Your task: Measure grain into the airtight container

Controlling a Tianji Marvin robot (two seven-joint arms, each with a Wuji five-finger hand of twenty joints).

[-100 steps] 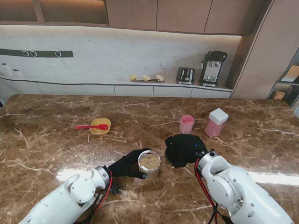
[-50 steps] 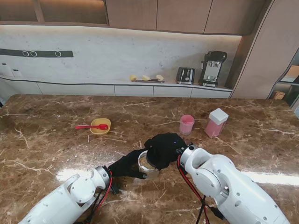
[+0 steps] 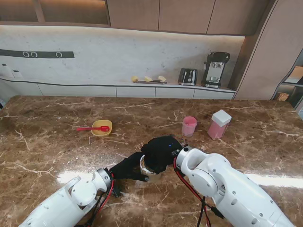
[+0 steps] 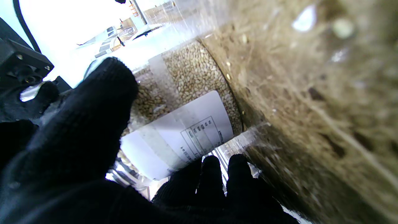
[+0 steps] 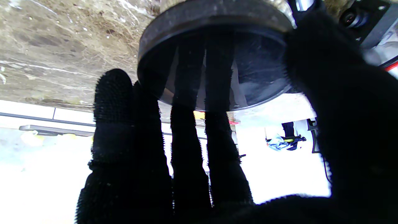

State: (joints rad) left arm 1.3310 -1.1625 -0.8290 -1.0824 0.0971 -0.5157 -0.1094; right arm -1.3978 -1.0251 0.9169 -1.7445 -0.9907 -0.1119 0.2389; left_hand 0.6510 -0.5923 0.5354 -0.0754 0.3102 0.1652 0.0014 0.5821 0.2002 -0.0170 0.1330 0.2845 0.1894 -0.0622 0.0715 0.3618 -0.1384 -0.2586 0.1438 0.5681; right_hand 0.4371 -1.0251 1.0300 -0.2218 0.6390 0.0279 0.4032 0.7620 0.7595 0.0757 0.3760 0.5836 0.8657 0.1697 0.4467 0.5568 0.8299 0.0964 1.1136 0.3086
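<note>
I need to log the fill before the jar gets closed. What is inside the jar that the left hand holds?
Through the clear jar wall, the left wrist view shows small tan grain beside a white label. From the stand, the right hand with the dark lid covers the mouth, hiding the top level.

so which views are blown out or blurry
Stand view: evenly lit, sharp, a glare patch on the table. Left wrist view: background overexposed, table blurred, jar sharp. Right wrist view: background blown out, right hand a silhouette, lid dark.
</note>
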